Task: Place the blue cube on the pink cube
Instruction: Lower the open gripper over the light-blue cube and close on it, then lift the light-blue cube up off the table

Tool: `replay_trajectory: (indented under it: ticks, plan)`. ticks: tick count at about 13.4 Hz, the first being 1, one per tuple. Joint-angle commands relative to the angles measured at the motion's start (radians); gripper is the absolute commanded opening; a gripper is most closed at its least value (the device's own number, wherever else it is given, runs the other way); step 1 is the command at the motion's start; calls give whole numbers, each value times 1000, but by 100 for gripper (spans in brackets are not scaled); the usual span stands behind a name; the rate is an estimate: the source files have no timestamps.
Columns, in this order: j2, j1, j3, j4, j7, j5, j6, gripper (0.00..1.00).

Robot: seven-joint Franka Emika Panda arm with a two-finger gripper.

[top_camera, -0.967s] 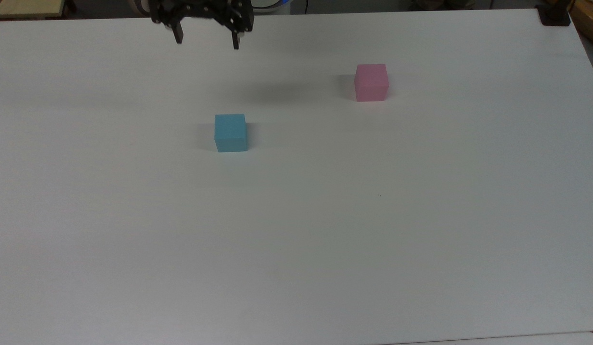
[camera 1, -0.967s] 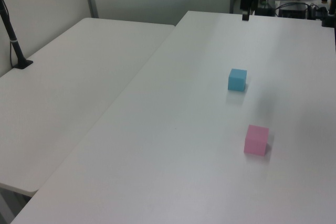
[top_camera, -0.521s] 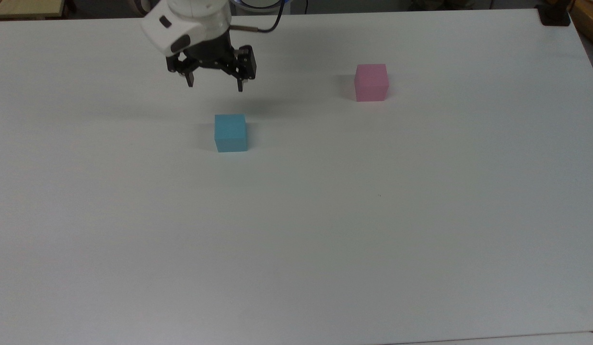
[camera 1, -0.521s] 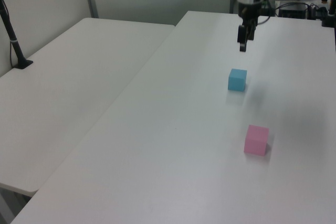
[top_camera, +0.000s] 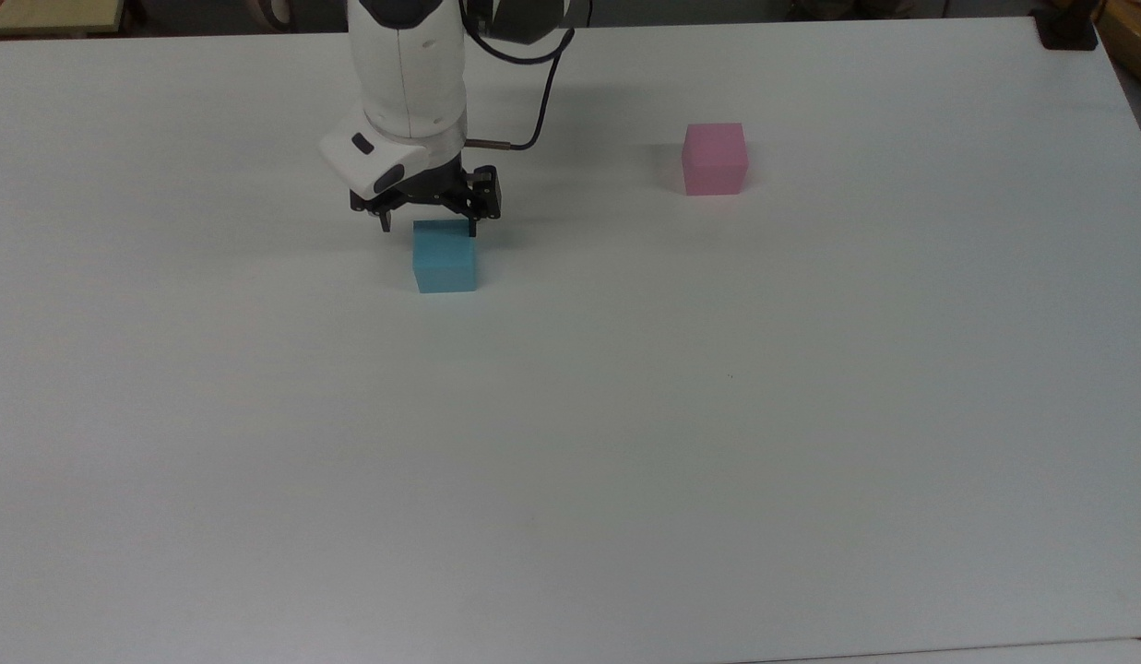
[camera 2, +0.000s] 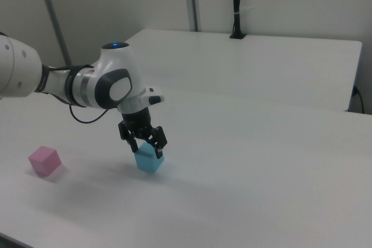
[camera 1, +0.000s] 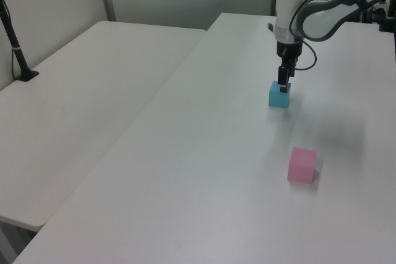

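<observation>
Gripper [top_camera: 429,226] now lower, over blue cube [top_camera: 445,260].

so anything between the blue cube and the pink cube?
Nothing visible. The open gripper hangs right over the blue cube, and bare white table lies between it and the pink cube.

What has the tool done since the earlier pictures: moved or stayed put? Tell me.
Yes, it moved. In the top view the tool came down from the table's far edge to the blue cube, which kept its place.
</observation>
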Motion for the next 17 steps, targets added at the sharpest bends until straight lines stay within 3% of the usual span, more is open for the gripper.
replay_trajectory:
  ticks: [1, 12, 15, 16, 17]
  plan:
    - [6, 11, -3, -13, -14, -13, 45, 100]
    - [67, 9, 0, -9, -46, -13, 129, 98]
    - [66, 11, 2, -9, -49, -13, 129, 51]
    - [66, 9, 2, -9, -54, -13, 129, 38]
    - [66, 9, 2, -9, -54, -13, 129, 33]
